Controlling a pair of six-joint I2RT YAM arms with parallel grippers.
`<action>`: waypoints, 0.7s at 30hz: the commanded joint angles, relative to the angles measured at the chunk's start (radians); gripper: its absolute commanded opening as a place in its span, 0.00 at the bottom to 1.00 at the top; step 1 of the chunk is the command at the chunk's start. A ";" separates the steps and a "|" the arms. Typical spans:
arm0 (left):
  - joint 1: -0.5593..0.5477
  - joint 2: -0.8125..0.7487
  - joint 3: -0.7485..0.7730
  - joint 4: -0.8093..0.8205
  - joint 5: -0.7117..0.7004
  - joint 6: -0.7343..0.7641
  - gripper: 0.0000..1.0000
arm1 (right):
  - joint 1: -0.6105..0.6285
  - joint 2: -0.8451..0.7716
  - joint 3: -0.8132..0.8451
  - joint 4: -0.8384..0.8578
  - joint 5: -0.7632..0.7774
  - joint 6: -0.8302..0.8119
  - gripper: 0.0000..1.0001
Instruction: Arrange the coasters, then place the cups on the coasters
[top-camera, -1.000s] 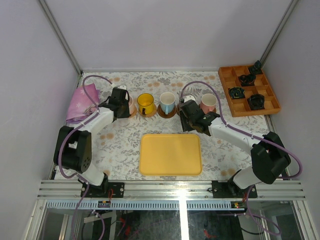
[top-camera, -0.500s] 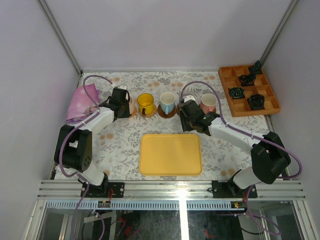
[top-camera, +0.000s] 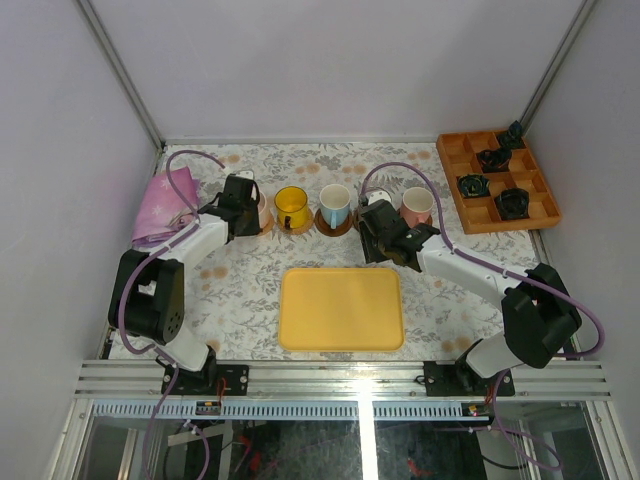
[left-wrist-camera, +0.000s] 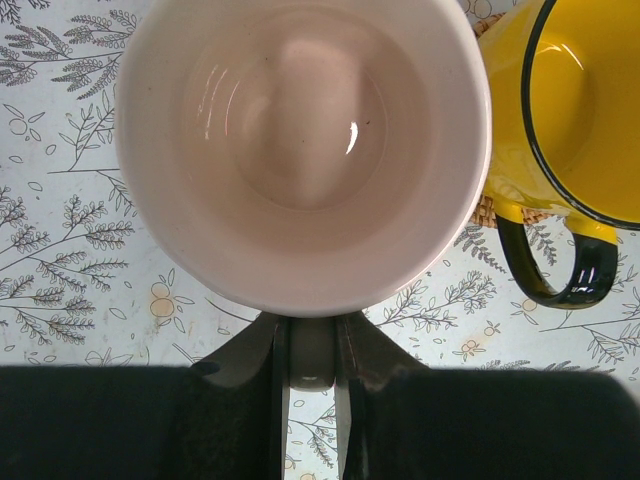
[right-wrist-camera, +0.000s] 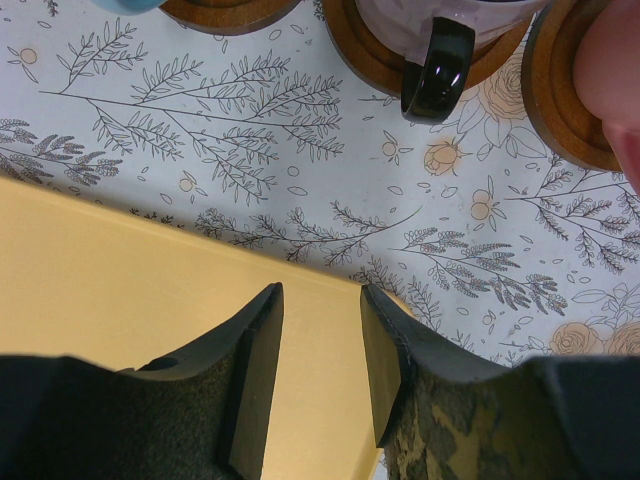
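We noted the left gripper (left-wrist-camera: 311, 352) pinching the pale pink cup (left-wrist-camera: 300, 150) by its handle at the row's left end beside the yellow cup (left-wrist-camera: 575, 100), right gripper (right-wrist-camera: 320, 350) spread and empty over the tray (right-wrist-camera: 100, 290); we judged cup 5's placement in hand, release due next.

Plain pale walls (top-camera: 350, 60) are enclosing the table (top-camera: 250, 290) on three sides, with slim metal posts (top-camera: 120, 75) running up the back corners. A flower-printed cloth (top-camera: 440, 310) is covering the tabletop under soft, even light. A ribbed aluminium rail (top-camera: 340, 378) is lying along the near edge.
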 joint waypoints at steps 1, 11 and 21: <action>0.008 -0.005 0.008 0.099 -0.028 0.013 0.00 | -0.006 0.006 0.040 0.005 0.005 0.007 0.44; 0.007 -0.007 -0.010 0.101 -0.019 0.003 0.00 | -0.006 0.010 0.042 0.003 0.001 0.004 0.44; 0.008 -0.003 -0.019 0.113 -0.020 -0.002 0.00 | -0.006 0.009 0.041 0.006 0.001 0.004 0.44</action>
